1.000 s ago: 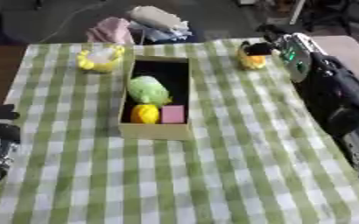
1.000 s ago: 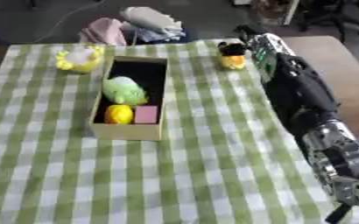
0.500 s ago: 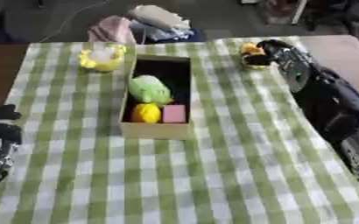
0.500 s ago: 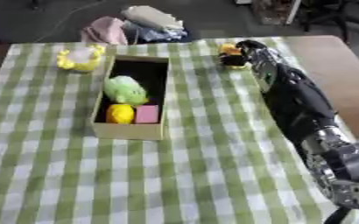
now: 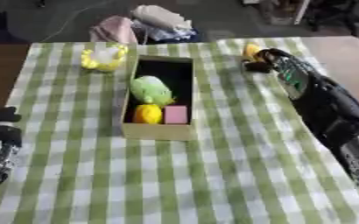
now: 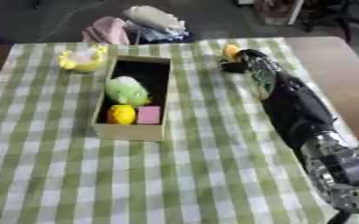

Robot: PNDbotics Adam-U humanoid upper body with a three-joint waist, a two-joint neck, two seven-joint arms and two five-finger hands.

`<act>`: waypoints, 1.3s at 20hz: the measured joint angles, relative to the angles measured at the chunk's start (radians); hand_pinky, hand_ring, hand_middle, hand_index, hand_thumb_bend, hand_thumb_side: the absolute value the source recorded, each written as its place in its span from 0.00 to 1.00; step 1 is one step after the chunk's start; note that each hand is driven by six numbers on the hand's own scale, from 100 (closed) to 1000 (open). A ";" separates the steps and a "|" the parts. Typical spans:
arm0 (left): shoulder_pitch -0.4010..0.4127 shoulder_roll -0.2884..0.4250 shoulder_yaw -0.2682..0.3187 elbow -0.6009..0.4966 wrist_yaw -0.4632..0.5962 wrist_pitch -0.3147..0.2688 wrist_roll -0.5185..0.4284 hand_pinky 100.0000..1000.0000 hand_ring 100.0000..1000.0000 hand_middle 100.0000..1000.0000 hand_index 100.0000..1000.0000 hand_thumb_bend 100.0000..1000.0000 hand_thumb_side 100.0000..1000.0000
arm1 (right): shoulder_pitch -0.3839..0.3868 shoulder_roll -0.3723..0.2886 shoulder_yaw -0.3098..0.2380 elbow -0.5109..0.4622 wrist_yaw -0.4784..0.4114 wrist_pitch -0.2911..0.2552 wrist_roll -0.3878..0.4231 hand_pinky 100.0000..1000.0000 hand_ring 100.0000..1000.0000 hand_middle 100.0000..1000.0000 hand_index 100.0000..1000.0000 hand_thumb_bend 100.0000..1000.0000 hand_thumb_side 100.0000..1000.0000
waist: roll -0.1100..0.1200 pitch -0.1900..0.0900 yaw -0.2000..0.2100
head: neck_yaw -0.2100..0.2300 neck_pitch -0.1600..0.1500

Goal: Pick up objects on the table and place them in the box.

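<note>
– Green-and-white checked cloth (image 5: 213, 175) covers the table in the left eye view; what sits on it?

– An open cardboard box (image 5: 161, 131) near the middle, long side running away from the robot; inside lie a pale green soft thing (image 5: 151, 89), a yellow round thing (image 5: 147, 113) and a pink block (image 5: 176, 114), the last two side by side at the near end; no writing or label can be read on any of them.

– And the hands?

– The right hand (image 5: 263, 59) reaches to the far right part of the cloth, at a small orange-yellow object (image 5: 251, 50); dark fingers lie against it, but whether they curl round it I cannot tell; the left hand (image 5: 0, 131) shows at the lower left edge, fingers bent inward, holding nothing.

– The right eye view?

– Much the same; a yellow toy with a white middle (image 6: 81, 59) stands beyond the box's far left corner, apart from it; a heap of pink and white cloth (image 6: 133, 24) lies past the table's far edge; the left hand is out of this view.
</note>
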 measured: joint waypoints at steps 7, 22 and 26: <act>-0.005 -0.008 0.000 0.000 0.000 -0.004 -0.004 0.75 0.69 0.73 0.87 0.00 0.60 | 0.000 -0.001 0.000 0.000 0.033 0.005 -0.037 0.84 0.85 0.81 0.96 0.00 0.32 | 0.000 0.017 0.010 | -0.002 -0.008; -0.008 -0.017 -0.006 0.000 0.000 -0.009 -0.008 0.75 0.70 0.73 0.87 0.00 0.61 | 0.008 0.001 -0.018 -0.012 0.070 0.050 -0.262 0.68 0.68 0.51 0.72 0.00 0.09 | 0.003 0.035 0.018 | -0.011 -0.008; -0.008 -0.017 -0.006 0.000 0.000 -0.009 -0.009 0.75 0.70 0.73 0.87 0.00 0.61 | 0.009 0.001 -0.018 -0.009 0.046 0.049 -0.286 0.68 0.68 0.53 0.75 0.00 0.16 | 0.003 0.035 0.018 | -0.011 -0.008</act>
